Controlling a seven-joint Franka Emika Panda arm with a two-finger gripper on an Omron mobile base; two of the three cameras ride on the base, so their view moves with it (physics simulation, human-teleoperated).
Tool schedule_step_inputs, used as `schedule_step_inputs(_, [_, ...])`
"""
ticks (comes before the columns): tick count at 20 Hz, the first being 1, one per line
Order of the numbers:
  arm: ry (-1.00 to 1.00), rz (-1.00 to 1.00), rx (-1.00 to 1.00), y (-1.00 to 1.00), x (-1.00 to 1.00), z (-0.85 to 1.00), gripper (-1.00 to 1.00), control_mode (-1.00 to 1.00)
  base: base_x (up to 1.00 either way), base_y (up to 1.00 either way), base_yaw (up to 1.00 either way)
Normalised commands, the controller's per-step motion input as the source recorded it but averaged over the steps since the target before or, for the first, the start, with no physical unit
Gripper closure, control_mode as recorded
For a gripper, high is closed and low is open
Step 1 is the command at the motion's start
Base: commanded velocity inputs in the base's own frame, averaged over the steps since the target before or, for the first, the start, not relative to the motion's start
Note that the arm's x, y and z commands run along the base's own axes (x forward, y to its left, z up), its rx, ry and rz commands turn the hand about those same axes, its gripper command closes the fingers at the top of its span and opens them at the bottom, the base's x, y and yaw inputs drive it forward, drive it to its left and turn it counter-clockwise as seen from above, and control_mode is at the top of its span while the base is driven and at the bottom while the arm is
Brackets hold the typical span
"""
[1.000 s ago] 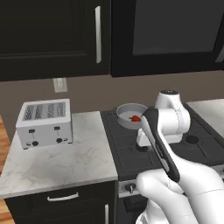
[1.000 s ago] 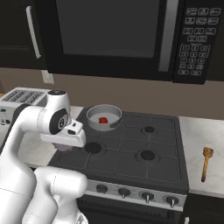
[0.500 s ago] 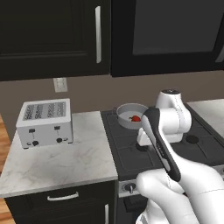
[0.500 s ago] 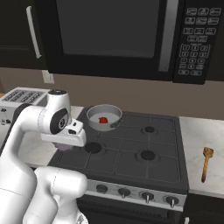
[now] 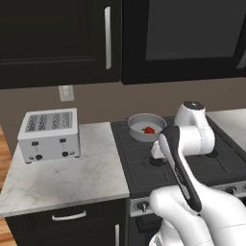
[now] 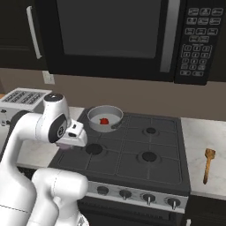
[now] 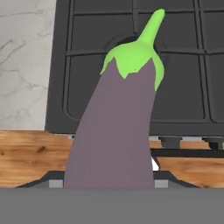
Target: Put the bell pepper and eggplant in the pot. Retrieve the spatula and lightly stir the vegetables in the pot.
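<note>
Bell pepper (image 5: 149, 129) (red) — inside pot (image 5: 138, 120)

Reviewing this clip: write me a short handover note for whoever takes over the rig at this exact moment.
Gripper: holding the eggplant, stem end pointing away from the hand, above the front left of the stove.
Bell pepper: already in the pot, which sits on the rear left burner.
Spatula: lying untouched on the counter right of the stove.
Done: pepper in pot, eggplant picked up.
Left: carry the eggplant to the pot and release it, fetch the spatula, stir lightly.
</note>
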Motion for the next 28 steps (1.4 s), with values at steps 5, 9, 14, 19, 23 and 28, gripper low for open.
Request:
schedule_step_inputs(5, [0.00, -0.03, 0.00, -0.07, 0.63, 0.27, 1.00, -1.00, 0.00, 0.00, 0.00])
schedule_step_inputs(9, [-0.01, -0.11, 0.01, -0.02, 0.79, 0.25, 1.00, -1.00, 0.00, 0.00, 0.00])
schedule_step_inputs(14, [0.00, -0.15, 0.02, 0.00, 0.71, -0.18, 1.00, -1.00, 0.00, 0.00, 0.00])
schedule_step_inputs(19, [-0.02, -0.01, 0.00, -0.08, 0.43, -0.57, 1.00, -1.00, 0.00, 0.00, 0.00])
schedule_step_inputs(23, [-0.17, 0.00, 0.00, -0.22, 0.41, -0.02, 1.00, -1.00, 0.00, 0.00, 0.00])
schedule_step_inputs(28, [-0.14, 0.00, 0.01, -0.29, 0.49, 0.00, 1.00, -1.00, 0.00, 0.00, 0.00])
